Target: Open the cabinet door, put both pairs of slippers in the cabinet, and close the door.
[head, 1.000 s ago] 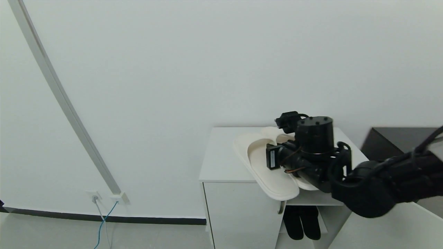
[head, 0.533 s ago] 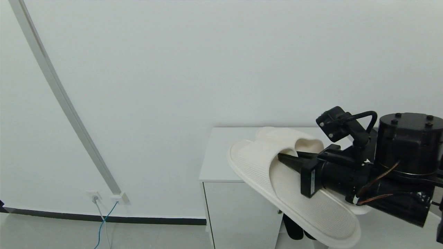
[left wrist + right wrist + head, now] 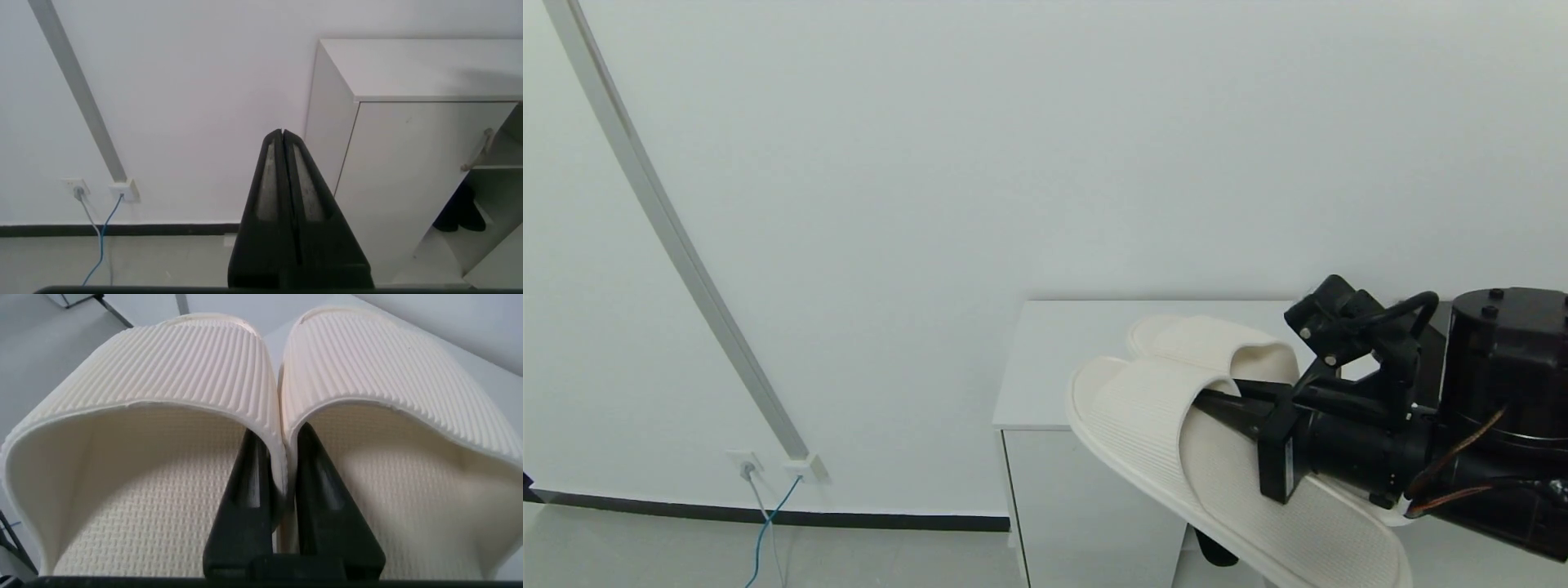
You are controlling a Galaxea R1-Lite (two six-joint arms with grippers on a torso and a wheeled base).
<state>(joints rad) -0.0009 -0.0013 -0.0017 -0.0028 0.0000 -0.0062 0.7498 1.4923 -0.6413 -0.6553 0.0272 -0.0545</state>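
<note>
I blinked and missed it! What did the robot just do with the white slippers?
The right gripper, jaws shut on the white slippers, lifted them off the cabinet top and drew them back toward the robot. The cabinet and the black slippers inside it stayed put.

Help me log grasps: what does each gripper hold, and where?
Right gripper pinches the white slippers by their adjoining inner strap edges; left gripper is shut, empty.

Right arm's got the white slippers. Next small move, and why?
Probably lower them toward the open compartment. The right end effector is shut on the white slippers, holding them up in front of the cabinet; the black slippers already sit inside.
</note>
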